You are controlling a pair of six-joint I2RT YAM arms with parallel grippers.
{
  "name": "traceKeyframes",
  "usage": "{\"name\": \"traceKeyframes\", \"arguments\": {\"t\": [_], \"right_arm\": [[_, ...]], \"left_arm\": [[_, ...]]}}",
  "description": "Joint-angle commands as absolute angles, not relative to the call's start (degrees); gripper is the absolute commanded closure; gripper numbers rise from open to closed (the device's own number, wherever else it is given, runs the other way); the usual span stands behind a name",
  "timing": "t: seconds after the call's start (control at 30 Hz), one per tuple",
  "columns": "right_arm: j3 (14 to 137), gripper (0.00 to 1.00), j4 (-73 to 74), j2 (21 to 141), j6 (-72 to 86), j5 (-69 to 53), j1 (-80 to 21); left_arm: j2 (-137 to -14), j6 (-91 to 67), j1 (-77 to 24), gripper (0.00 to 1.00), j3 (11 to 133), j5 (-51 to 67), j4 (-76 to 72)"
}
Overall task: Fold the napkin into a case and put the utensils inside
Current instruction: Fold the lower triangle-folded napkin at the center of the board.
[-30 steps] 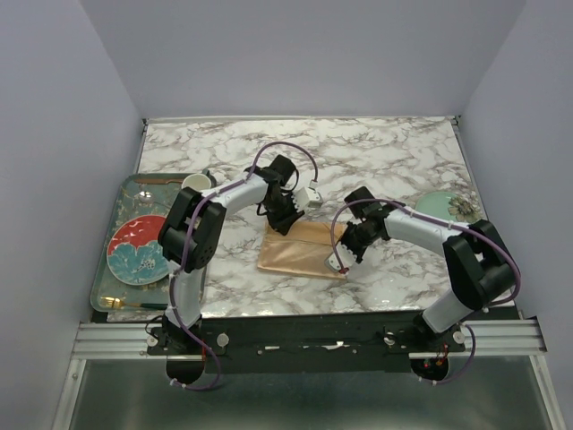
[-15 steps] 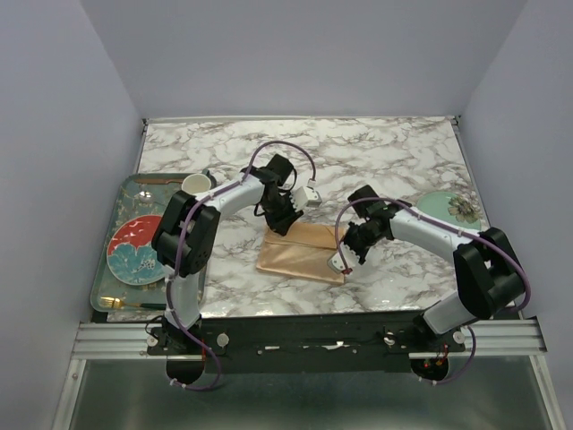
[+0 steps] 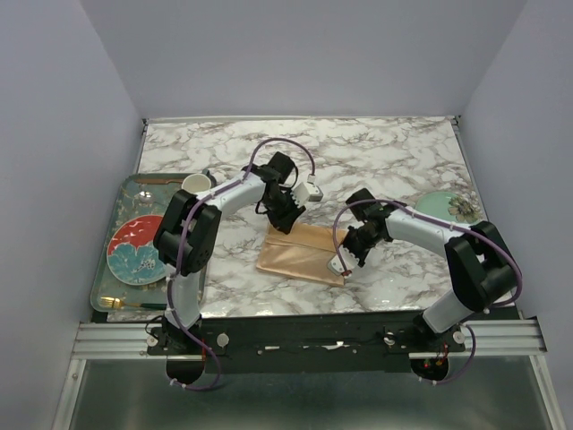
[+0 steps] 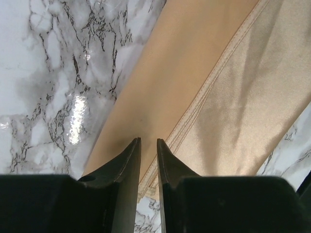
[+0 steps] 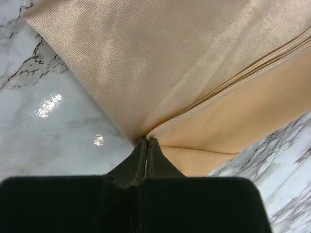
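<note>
Waiting at left: utensils (image 3: 112,304) on the tray's (image 3: 101,269) near edge, untouched. Mid-desk (image 3: 394,152), the napkin (image 3: 300,253) lies folded into a layered rectangle, not yet a slim case. Left pincer (image 3: 280,227) slightly parted over its far-left corner; right pincer (image 3: 339,266) clenched at the middle of its right edge. Likely more folding, then loading.

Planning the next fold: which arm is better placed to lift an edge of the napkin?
Right, probably: the right gripper is shut exactly at a layered edge of the napkin, though a pinch is unclear. The left gripper hovers with jaws slightly apart over it, holding nothing visible.
</note>
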State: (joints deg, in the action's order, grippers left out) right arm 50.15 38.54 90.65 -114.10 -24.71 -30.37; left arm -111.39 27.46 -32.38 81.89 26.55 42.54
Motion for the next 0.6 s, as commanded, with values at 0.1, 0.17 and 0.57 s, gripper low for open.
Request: {"name": "traceKeyframes", "arguments": {"t": [0.1, 0.17, 0.57], "right_arm": [[49.04, 0.89, 38.32, 89.39, -122.70, -23.82, -30.41], [49.13, 0.83, 38.67, 87.02, -120.33, -23.91, -30.41], [48.43, 0.52, 45.17, 71.29, -94.50, -25.22, -28.83]], "left_arm": [[-114.34, 26.72, -32.61, 0.76, 79.46, 24.87, 44.03], [-113.82, 26.72, -32.61, 0.77, 77.97, 24.79, 43.86], [-113.82, 26.37, -32.61, 0.78, 75.67, 25.22, 42.28]]}}
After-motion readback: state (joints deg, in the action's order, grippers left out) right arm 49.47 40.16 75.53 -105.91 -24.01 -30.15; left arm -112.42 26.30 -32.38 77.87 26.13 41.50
